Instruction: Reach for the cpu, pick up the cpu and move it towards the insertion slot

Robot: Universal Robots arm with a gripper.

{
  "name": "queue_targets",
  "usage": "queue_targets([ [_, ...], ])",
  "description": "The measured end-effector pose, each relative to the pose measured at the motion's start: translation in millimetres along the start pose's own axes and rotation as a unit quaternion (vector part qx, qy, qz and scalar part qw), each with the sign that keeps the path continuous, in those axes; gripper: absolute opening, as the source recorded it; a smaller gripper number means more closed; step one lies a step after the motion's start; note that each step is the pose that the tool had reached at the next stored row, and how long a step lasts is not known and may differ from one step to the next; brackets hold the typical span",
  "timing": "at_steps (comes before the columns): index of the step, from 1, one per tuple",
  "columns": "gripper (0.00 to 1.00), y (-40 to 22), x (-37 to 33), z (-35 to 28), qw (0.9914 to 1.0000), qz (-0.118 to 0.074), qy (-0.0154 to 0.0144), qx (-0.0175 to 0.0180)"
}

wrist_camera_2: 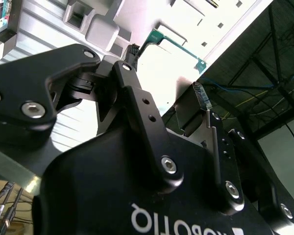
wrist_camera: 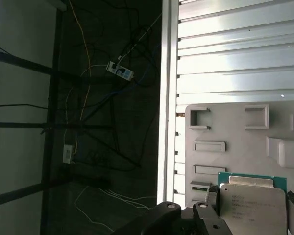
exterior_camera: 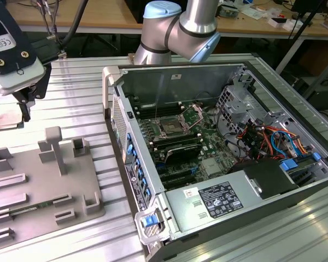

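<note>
The cpu (exterior_camera: 1, 119), a flat silvery square with a thin green rim, hangs in the air at the exterior view's far left, above the grey fixture plate (exterior_camera: 44, 185). My gripper (exterior_camera: 11, 109) is shut on it. In the first wrist view the cpu (wrist_camera: 252, 208) sits between two black fingers (wrist_camera: 211, 197), with the plate's recesses behind it. In the second wrist view, beyond the black fingers (wrist_camera_2: 132, 56), its green rim (wrist_camera_2: 179, 46) shows against a bright glare. The insertion slot (exterior_camera: 172, 127), a silver-framed socket with wire levers, lies inside the open computer case, well to the right of the gripper.
The open computer case (exterior_camera: 113, 87) has a tall side wall facing the gripper, with cables and drive cages at its right. The fixture plate carries raised posts (exterior_camera: 53, 147) and brackets. The arm's base (exterior_camera: 175, 27) stands behind the case. The table edge (wrist_camera: 166, 122) drops off to the floor.
</note>
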State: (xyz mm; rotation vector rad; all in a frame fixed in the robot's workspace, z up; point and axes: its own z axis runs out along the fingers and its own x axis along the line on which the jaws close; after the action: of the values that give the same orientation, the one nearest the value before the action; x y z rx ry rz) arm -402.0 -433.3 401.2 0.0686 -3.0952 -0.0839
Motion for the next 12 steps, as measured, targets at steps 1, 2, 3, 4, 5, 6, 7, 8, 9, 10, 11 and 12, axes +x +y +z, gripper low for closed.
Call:
queue_targets([
  [1, 0.55, 0.0, -0.4, 0.0, 1.00000, 0.000, 0.0000, 0.0000],
  [2, 0.55, 0.0, -0.8, 0.0, 1.00000, 0.000, 0.0000, 0.0000],
  [3, 0.55, 0.0, -1.1, 0.0, 1.00000, 0.000, 0.0000, 0.0000],
  [4, 0.55, -0.1, -1.5, 0.0, 1.00000, 0.000, 0.0000, 0.0000],
  [5, 0.55, -0.1, -1.9, -0.1, 1.00000, 0.000, 0.0000, 0.0000],
  [6, 0.55, -0.1, -2.3, -0.1, 1.00000, 0.000, 0.0000, 0.0000],
  [7, 0.55, -0.1, -2.7, -0.1, 1.00000, 0.000, 0.0000, 0.0000],
  [8, 0.55, -0.2, -3.1, -0.1, 1.00000, 0.000, 0.0000, 0.0000],
  [9, 0.55, -0.2, -3.4, -0.1, 1.00000, 0.000, 0.0000, 0.0000],
  [10, 0.55, -0.2, -3.8, -0.2, 1.00000, 0.000, 0.0000, 0.0000],
  [11, 0.55, -0.2, -4.4, -0.2, 1.00000, 0.000, 0.0000, 0.0000],
  [12, 0.55, -0.2, -4.8, -0.2, 1.00000, 0.000, 0.0000, 0.0000],
])
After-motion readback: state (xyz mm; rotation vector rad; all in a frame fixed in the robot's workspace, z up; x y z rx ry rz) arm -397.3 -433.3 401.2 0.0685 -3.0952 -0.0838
